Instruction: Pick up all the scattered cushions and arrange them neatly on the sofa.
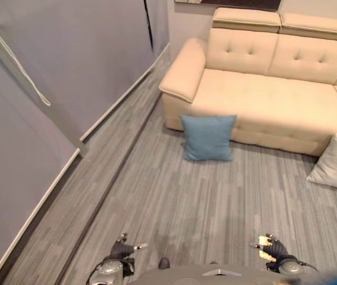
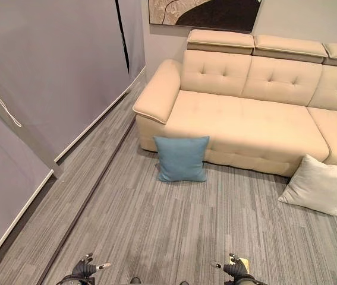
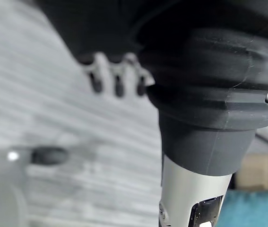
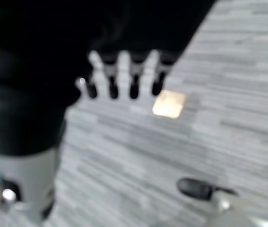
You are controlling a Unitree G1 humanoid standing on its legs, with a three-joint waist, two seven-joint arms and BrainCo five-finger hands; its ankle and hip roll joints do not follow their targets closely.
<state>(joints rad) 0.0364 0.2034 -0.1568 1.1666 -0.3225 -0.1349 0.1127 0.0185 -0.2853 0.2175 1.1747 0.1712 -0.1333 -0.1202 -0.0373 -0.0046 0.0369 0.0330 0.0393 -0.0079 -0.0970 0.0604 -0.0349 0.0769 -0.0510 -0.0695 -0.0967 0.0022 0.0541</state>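
Grey plank floor, beige sofa bare (task looks unstarted). Blue cushion propped against sofa front, white cushion on floor, both well ahead of hands. Left hand, right hand: fingers relaxed, holding nothing.

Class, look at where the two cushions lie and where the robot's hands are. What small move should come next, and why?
Probably step toward the blue cushion. It leans on the floor against the sofa front, nearer than the white cushion. The left hand and right hand hang open, holding nothing, well short of either cushion.
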